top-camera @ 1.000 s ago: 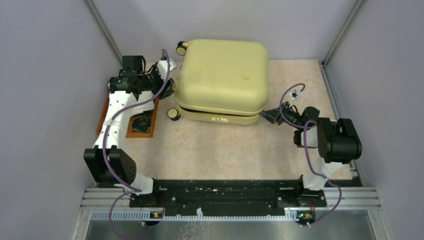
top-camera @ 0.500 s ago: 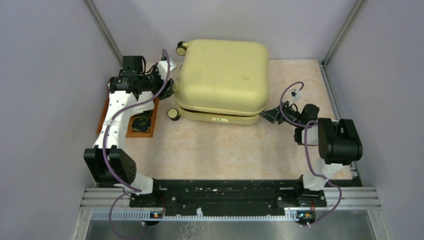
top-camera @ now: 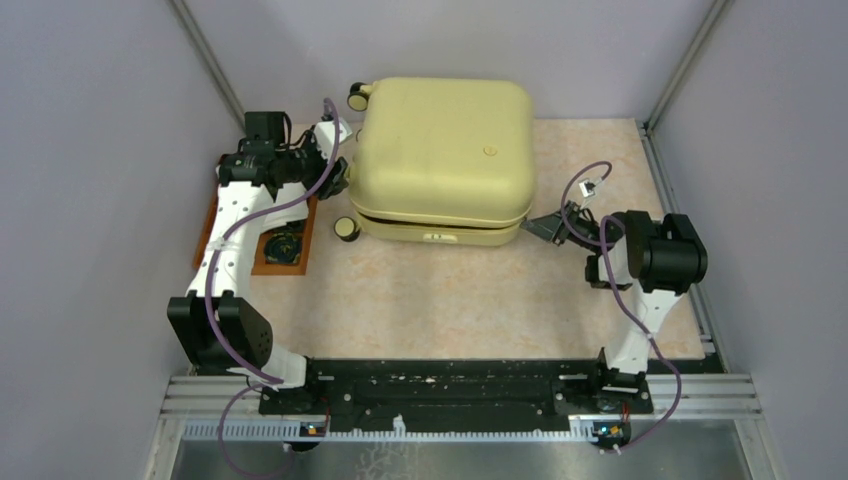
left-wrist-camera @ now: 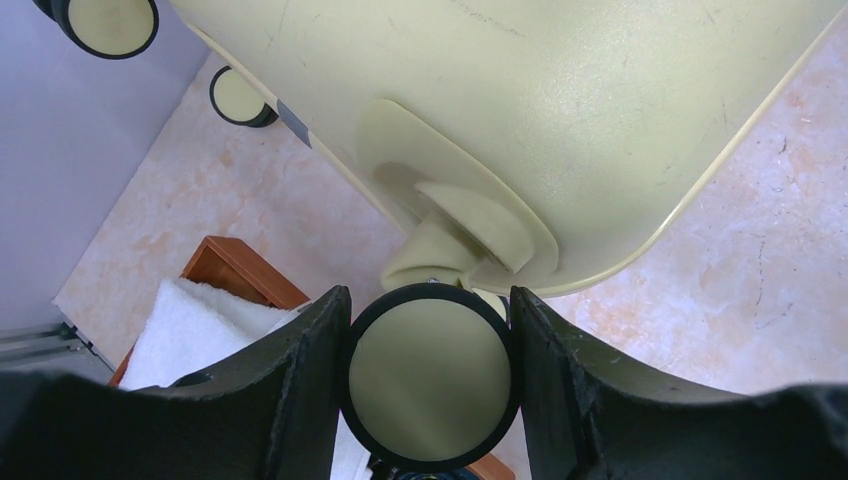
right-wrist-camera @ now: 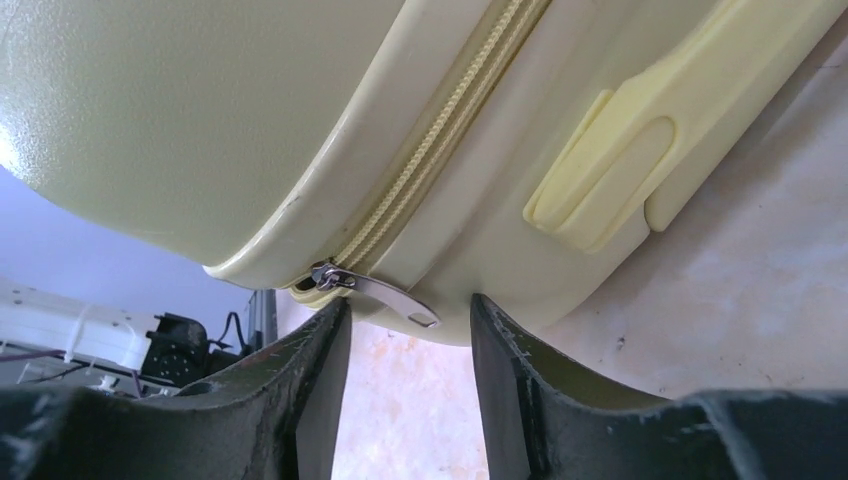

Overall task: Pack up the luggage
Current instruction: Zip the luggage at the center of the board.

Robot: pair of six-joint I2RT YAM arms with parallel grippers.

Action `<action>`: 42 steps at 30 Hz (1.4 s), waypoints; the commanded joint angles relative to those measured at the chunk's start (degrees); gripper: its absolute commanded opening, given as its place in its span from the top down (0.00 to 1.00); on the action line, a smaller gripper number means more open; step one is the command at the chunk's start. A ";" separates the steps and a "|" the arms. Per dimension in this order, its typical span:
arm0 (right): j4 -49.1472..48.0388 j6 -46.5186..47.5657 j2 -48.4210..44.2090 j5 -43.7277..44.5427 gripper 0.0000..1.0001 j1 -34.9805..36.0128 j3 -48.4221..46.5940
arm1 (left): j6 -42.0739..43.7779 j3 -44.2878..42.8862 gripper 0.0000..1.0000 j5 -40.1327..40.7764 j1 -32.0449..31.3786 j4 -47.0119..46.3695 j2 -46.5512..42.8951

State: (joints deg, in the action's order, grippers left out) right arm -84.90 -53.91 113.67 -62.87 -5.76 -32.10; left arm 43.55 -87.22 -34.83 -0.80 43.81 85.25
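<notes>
**Luggage.** The luggage [top-camera: 440, 140] lies flat on one shell at the middle of the bench's [top-camera: 450, 300] far edge, with the lid down. Its wheels face the left edge of the bench. In the right wrist view, the zip [right-wrist-camera: 440, 150] is meshed along the whole visible stretch of the seam. A moulded handle [right-wrist-camera: 600, 160] sits on the lower shell beside the zip.

**Left gripper.** The left gripper [top-camera: 338, 182] is at the left side of the luggage. In the left wrist view, its fingers [left-wrist-camera: 310, 380] are closed around one wheel [left-wrist-camera: 430, 385]. Each finger touches one side of the wheel's black rim. Two other wheels [left-wrist-camera: 240, 97] are visible farther along the same side and are not touched.

**Right gripper.** The right gripper [top-camera: 545, 228] is at the near right corner of the luggage, level with the seam. Its fingers [right-wrist-camera: 320, 390] stand apart and hold nothing. The metal zip pull [right-wrist-camera: 385, 292] hangs from the slider at the corner. Its tip lies in the gap between the fingers, just above them. Contact with either finger cannot be confirmed.

**Other items.** A wooden tray [top-camera: 300, 240] lies at the left edge of the bench, under the left arm. It holds a dark round object [top-camera: 283, 246]. In the left wrist view, a white fluffy cloth [left-wrist-camera: 200, 330] lies on the tray.
</notes>
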 commanded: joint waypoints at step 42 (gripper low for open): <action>-11.57 -1.68 -10.88 5.57 1.00 2.68 4.93 | -4.37 -3.74 1.00 -7.73 -0.34 -3.96 -2.99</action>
State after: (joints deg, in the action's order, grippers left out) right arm -85.65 -58.11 106.87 -59.81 -4.25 -27.77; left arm 41.85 -87.24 -35.20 -0.62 43.66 85.25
